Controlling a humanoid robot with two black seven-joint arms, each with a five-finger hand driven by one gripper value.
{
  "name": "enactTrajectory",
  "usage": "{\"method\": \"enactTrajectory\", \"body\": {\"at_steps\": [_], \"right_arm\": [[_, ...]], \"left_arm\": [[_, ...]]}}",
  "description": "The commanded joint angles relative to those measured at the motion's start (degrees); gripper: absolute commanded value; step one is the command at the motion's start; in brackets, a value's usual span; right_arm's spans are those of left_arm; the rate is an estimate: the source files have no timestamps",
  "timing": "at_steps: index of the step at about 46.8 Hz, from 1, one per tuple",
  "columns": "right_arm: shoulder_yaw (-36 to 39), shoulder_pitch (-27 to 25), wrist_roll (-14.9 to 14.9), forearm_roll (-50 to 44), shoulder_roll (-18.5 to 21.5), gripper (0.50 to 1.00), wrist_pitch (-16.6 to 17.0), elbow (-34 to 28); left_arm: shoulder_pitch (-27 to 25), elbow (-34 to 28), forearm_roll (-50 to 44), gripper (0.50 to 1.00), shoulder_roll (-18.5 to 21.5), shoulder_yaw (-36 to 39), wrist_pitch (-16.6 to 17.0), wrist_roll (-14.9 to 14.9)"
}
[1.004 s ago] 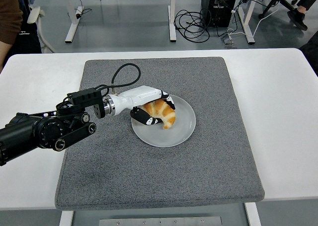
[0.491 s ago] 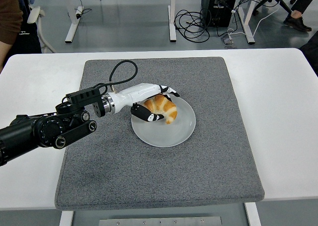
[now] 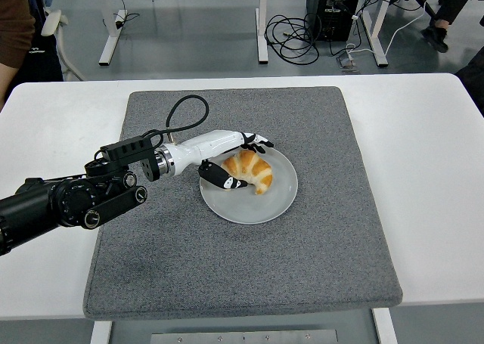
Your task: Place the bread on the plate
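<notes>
A single head view looks forward and down from high on the robot's side of the white table [image 3: 423, 170], whose near edge runs along the bottom. The left hand [image 3: 227, 159] sits near the picture's centre at middling range, its arm entering from the left edge. Beyond the hand, past the table's far edge, the view takes in floor and cables [image 3: 299, 34].

Golden-brown croissant [image 3: 252, 171], paler striped ridges, on a plain pale grey plate [image 3: 276, 200]. Left hand [image 3: 227, 161] white-shelled, with black fingers [image 3: 224, 179] marked white; its arm [image 3: 64, 200] and cable [image 3: 186, 113] black. Dark grey speckled mat [image 3: 242, 253] on a white table [image 3: 423, 170]. Brown sleeve [image 3: 13, 23] far left.
</notes>
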Motion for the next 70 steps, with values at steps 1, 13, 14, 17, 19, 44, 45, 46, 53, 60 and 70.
{"method": "enactTrajectory", "body": {"at_steps": [1,13,14,17,19,44,45,46,53,60,70], "right_arm": [[0.00,0.00,0.00,0.00,0.00,1.000,0.00,0.00],[0.00,0.18,0.00,0.00,0.00,1.000,0.00,0.00],[0.00,0.18,0.00,0.00,0.00,1.000,0.00,0.00],[0.00,0.18,0.00,0.00,0.00,1.000,0.00,0.00],[0.00,0.18,0.00,0.00,0.00,1.000,0.00,0.00],[0.00,0.26,0.00,0.00,0.00,1.000,0.00,0.00],[0.00,0.18,0.00,0.00,0.00,1.000,0.00,0.00],[0.00,0.26,0.00,0.00,0.00,1.000,0.00,0.00],[0.09,0.18,0.00,0.00,0.00,1.000,0.00,0.00],[0.09,0.18,0.00,0.00,0.00,1.000,0.00,0.00],[0.09,0.18,0.00,0.00,0.00,1.000,0.00,0.00]], "left_arm": [[-0.13,-0.08,0.00,0.802,0.02,-0.01,0.01,0.00],[-0.74,-0.08,-2.46,0.824,0.28,-0.18,0.01,0.00],[-0.83,-0.08,-2.81,0.828,0.28,-0.27,0.01,0.00],[-1.01,-0.08,-3.86,0.837,0.98,-0.44,-0.08,0.00],[-1.18,-0.08,-4.65,0.845,1.25,-0.62,-0.08,-0.09],[-5.22,-0.08,-27.24,0.961,3.45,-1.67,-0.78,0.00],[-5.40,-0.08,-28.03,0.963,3.62,-2.02,-0.87,0.00],[-5.66,-0.08,-28.99,0.963,3.71,-2.46,-1.05,0.08],[-7.16,0.18,-36.73,0.963,5.90,-5.89,-8.07,1.49],[-7.69,2.82,-44.90,0.963,7.23,-9.93,-15.10,6.41],[-7.51,8.62,-51.76,0.963,8.28,-14.06,-25.03,9.14]]}}
